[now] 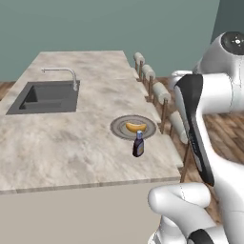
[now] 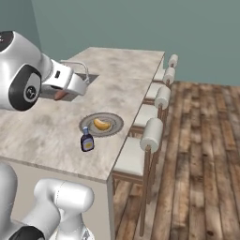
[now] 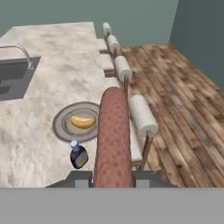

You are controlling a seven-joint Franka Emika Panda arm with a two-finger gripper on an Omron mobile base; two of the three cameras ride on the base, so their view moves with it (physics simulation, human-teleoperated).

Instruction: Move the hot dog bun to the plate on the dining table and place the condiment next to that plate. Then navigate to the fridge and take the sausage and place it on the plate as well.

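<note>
A teal-walled kitchen with a wooden plank floor (image 2: 201, 154) holds a long marbled bench (image 1: 71, 143), the dining table, with an inset dark sink (image 1: 45, 97) and a thin metal faucet (image 1: 64, 74) at its far left. The jaws (image 3: 113, 177) are closed on the sausage (image 3: 113, 140), a reddish-brown cylinder that stands up between the two dark finger tips and runs away from the camera in the hand view; in the right base view a small reddish end shows beneath the white hand at the left of the bench. The jaws are raised above the bench, to the near side of the plate. The plate (image 1: 147, 127), round and grey with a darker rim, lies near the right edge of the bench. The hot dog bun (image 1: 136, 127) rests at its centre. The condiment (image 1: 138, 145), a dark bottle with a pale label, stands upright just beside the near rim of the plate. A row of stools (image 2: 152, 133) with pale rolled backrests lines the right side of the bench.
</note>
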